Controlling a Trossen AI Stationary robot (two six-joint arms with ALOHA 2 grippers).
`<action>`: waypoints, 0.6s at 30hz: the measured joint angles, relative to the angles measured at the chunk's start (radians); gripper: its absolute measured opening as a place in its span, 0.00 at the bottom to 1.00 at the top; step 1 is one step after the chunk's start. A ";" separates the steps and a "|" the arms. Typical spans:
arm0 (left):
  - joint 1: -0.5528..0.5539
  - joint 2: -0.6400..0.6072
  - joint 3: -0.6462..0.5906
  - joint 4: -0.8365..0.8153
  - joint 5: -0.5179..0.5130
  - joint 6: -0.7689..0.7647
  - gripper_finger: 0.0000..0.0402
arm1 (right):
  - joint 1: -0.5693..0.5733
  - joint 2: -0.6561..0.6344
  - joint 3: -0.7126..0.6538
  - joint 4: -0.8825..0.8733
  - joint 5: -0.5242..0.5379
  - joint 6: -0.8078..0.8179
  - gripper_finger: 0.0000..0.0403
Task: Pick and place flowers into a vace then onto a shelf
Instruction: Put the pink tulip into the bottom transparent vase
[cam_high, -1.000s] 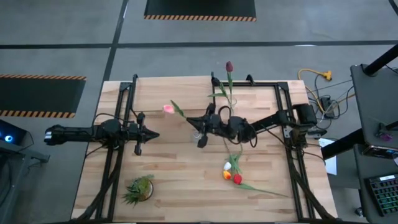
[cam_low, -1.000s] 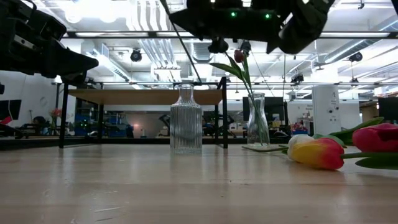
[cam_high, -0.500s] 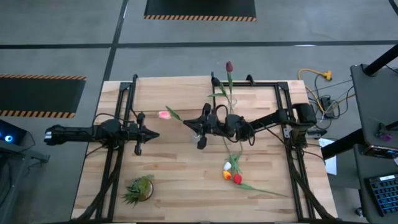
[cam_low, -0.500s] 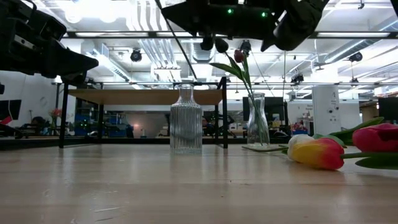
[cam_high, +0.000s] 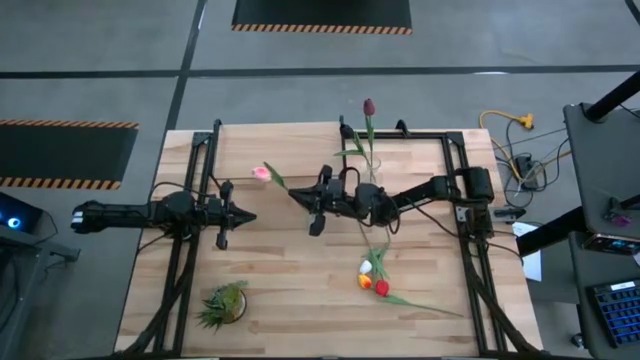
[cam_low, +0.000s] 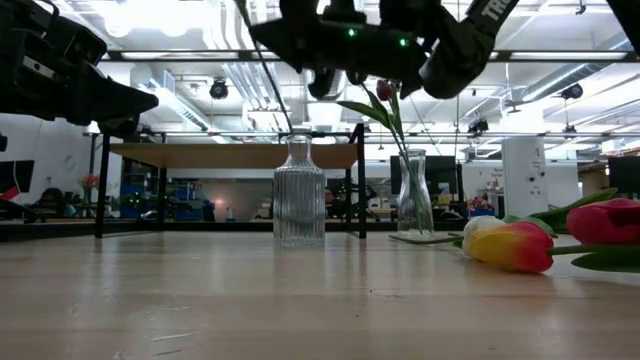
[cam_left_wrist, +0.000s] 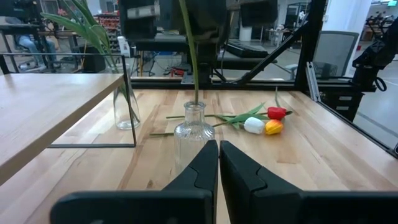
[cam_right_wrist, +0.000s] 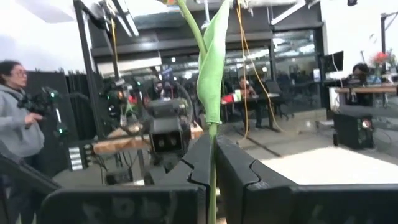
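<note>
**Pink tulip gripped above the desk**

Planked desk (cam_high: 300, 290) fills the high view; the shelf (cam_high: 400, 150) lies toward 12 o'clock. Right claw (cam_high: 318, 198), near centre, is clamped on the pink tulip (cam_high: 259, 172), whose head points to 10 o'clock. Left claw (cam_high: 247, 216) waits closed at 9 o'clock. A ribbed vase (cam_low: 299, 196) stands mid-desk. Three tulips (cam_high: 372, 277) lie toward 5 o'clock; the maroon tulip (cam_high: 368, 106) stands in a slim vase (cam_low: 414, 195) at 12.

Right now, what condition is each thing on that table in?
Right claw: shut on the pink tulip, stem above the ribbed vase.
Left claw: shut, empty.
Smooth vase: upright, holding the maroon tulip.
Three tulips: lying flat.
Tuft plant: upright.
</note>
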 joint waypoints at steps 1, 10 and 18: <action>0.000 0.000 0.000 0.000 0.000 0.000 0.00 | 0.000 0.000 0.007 0.000 0.000 0.000 0.02; 0.000 0.000 0.000 0.000 0.000 0.000 0.00 | 0.000 0.000 -0.005 -0.052 0.003 -0.022 0.02; 0.000 0.000 0.000 0.000 0.000 0.000 0.00 | 0.000 0.002 -0.047 -0.054 0.003 -0.025 0.02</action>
